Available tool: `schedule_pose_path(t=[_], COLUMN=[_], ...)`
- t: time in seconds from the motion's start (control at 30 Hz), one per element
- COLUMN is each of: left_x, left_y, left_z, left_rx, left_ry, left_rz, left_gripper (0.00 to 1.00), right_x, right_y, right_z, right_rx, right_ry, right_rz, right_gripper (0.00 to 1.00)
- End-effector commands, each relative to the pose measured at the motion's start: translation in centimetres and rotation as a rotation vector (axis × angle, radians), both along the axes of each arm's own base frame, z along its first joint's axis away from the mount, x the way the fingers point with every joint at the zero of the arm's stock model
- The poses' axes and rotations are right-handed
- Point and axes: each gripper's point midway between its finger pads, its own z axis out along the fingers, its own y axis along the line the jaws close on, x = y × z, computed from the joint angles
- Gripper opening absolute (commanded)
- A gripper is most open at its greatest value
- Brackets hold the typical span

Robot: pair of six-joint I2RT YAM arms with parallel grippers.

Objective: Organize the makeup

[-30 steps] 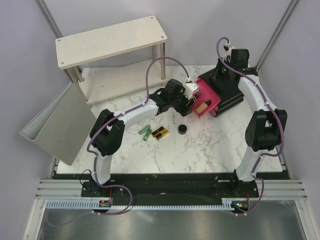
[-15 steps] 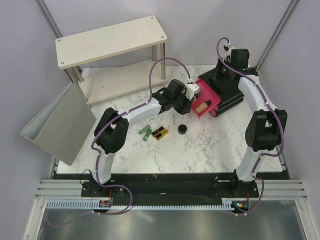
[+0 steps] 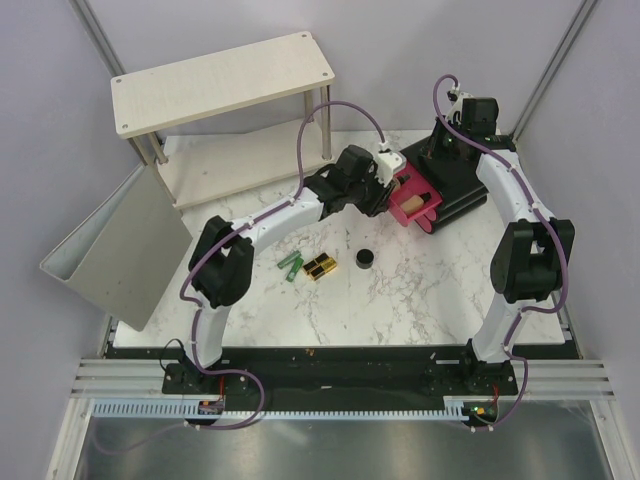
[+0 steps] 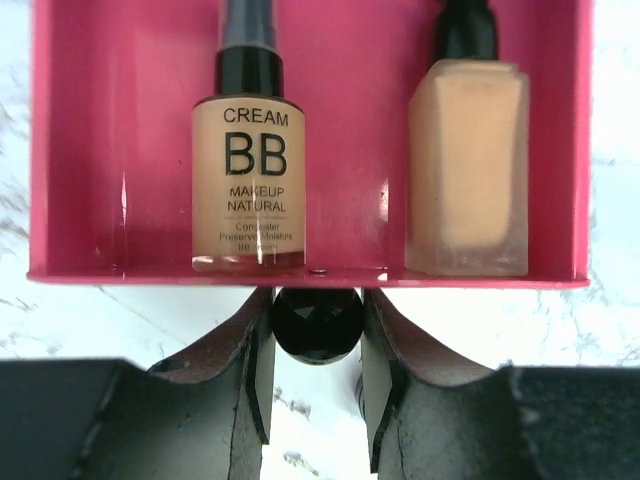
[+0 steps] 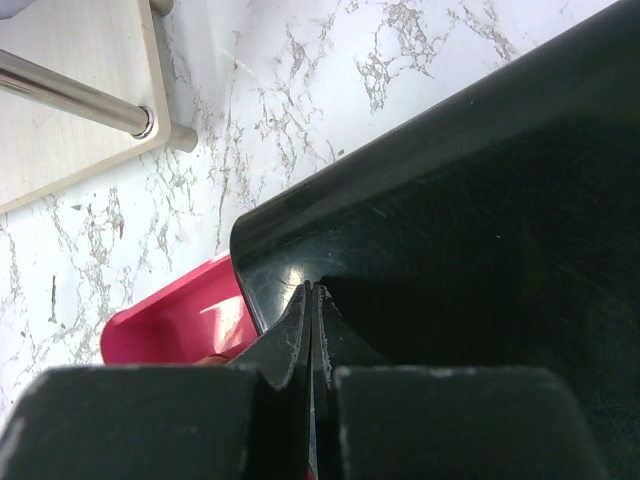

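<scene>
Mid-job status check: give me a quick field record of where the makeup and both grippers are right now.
left gripper: jaws either side of the drawer knob; grip unclear
right gripper: shut, at the black box edge
pink drawer: pulled out, holds BB cream bottle and second beige bottle
loose on table: green tubes, black-and-gold case, round black jar

- BB bottle [image 4: 248, 180] and plain bottle [image 4: 467, 170]: caps run off the left wrist view's top edge.
- Drawer [image 4: 100, 150]: far end cut off there too.
- Left gripper [image 4: 317, 300] clamps the knob [image 4: 317, 330], covering its sides.
- From above, the tubes [image 3: 291, 265] are too small to separate.
</scene>
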Motion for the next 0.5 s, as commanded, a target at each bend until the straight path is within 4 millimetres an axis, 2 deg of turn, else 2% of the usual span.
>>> schedule_pose_path(t=[0.0, 0.13, 0.17, 0.2, 0.27, 0.3, 0.47], left_x=[2.4, 3.3, 3.5, 3.7, 4.1, 4.1, 5.0], left_y=[-2.9, -3.8, -4.1, -4.6, -5.2, -5.6, -6.5], left_z=[8.2, 9.0, 9.8, 9.2, 10.0, 9.4, 9.8], left_rx=[-0.186, -0.214, -0.229, -0.230, -0.254, -0.256, -0.291], left_ry=[-0.166, -0.179, -0.193, -0.184, -0.197, -0.183, -0.210], left_rz=[0.012, 0.030, 0.033, 0.034, 0.037, 0.038, 0.049], left_gripper=[0.02, 0.02, 0.02, 0.02, 0.02, 0.02, 0.02], right_x=[-4.5, -4.5, -4.6, -4.5, -4.7, -4.6, -4.6], right_y=[-0.7, -0.6, -0.6, -0.6, -0.5, -0.5, -0.5], right_z=[-7.9, -7.9, -7.9, -7.9, -8.1, -8.0, -8.1], right_rx=[-0.045, -0.042, -0.041, -0.041, -0.043, -0.041, -0.037], right_ry=[0.304, 0.305, 0.307, 0.305, 0.311, 0.310, 0.309], right_rz=[-0.007, -0.004, -0.003, -0.003, -0.002, -0.001, -0.003], right_gripper=[0.00, 0.00, 0.00, 0.00, 0.00, 0.00, 0.00])
